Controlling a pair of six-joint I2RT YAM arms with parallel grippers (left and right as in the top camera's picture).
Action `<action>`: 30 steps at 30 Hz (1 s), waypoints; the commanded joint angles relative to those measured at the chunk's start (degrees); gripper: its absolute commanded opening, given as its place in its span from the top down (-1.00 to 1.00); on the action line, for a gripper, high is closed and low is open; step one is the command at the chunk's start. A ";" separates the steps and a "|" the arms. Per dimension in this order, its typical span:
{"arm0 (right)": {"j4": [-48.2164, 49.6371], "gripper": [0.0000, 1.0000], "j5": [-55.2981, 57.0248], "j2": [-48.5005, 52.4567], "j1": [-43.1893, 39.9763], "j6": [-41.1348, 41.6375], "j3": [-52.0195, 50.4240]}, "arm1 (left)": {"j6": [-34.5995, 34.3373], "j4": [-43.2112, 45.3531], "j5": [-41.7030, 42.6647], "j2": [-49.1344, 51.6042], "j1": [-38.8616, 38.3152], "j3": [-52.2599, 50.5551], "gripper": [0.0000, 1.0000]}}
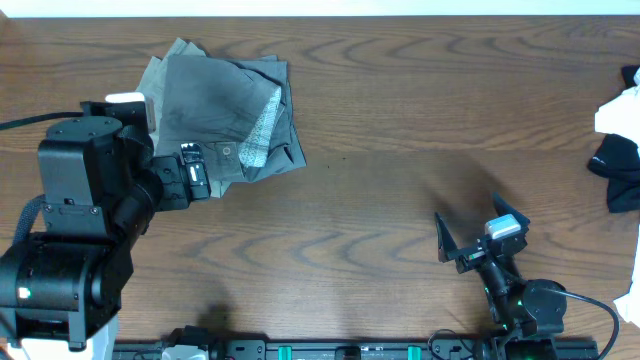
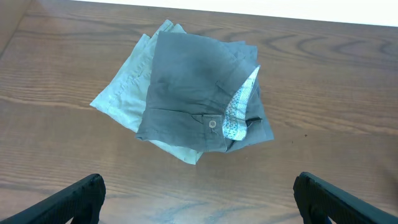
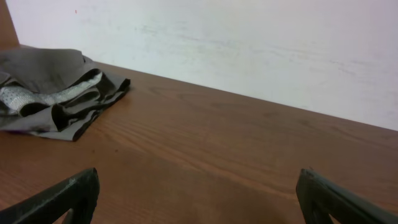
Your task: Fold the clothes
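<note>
The grey shorts (image 1: 225, 120) lie folded at ten o'clock on the desk (image 1: 400, 120). They're stacked on a pale blue-grey garment (image 2: 121, 93), which peeks out on their nine o'clock side in the left wrist view. The button (image 2: 212, 124) and white pocket lining (image 2: 239, 109) face up. The left tool (image 1: 203, 170) sits just beside the pile's seven o'clock corner, fingers spread wide and holding nothing. The right tool (image 1: 478, 232) is well apart at five o'clock, also splayed and empty.

We see grey shorts (image 1: 225, 115) folded on the wooden desk (image 1: 380, 120), the jaws of our left arm (image 1: 90, 200) at their corner; our right arm (image 1: 505, 285) rests well apart, jaws spread, and dark clothes (image 1: 615, 165) lie at the right edge
</note>
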 commanded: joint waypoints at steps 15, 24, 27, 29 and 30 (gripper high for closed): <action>0.07 -0.98 0.37 -0.35 0.15 0.72 -0.31 | -0.74 23.47 -0.02 -17.18 2.49 -15.02 -0.96; 0.07 -0.99 0.37 -0.35 0.15 0.72 -0.31 | -0.74 41.35 0.02 -38.18 7.82 -39.82 -0.96; 0.04 -0.98 0.37 -0.35 0.15 0.72 -0.31 | -0.74 43.19 0.00 -44.76 8.00 -47.36 -0.96; 0.07 -0.99 0.37 -0.35 0.15 0.72 -0.31 | -0.74 43.80 0.26 -48.13 7.98 -50.95 -0.96; 0.04 -0.99 0.37 -0.35 0.15 0.72 -0.31 | -0.74 44.02 0.68 -49.92 8.00 -52.68 -0.96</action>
